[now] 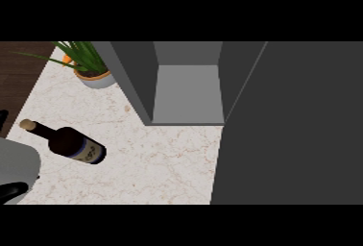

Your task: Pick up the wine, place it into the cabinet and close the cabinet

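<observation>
The wine bottle (pixel 68 142) is dark with a cork top and a blue-and-white label. It is on the marble counter (pixel 156 163) at the left, its neck pointing to the upper left. My left forearm (pixel 16 163) comes in at the lower left edge, just left of the bottle. Only a black sliver of my left hand (pixel 2 119) shows at the frame's left edge, apart from the bottle's cork. The grey cabinet (pixel 188 91) stands open at the back centre with a bare shelf inside. Its dark door (pixel 291 125) is swung out and fills the right side. My right hand is out of view.
A potted green plant (pixel 94 74) in a pale pot stands at the back left, just left of the cabinet's side wall. Dark wood floor (pixel 18 72) shows beyond the counter's left edge.
</observation>
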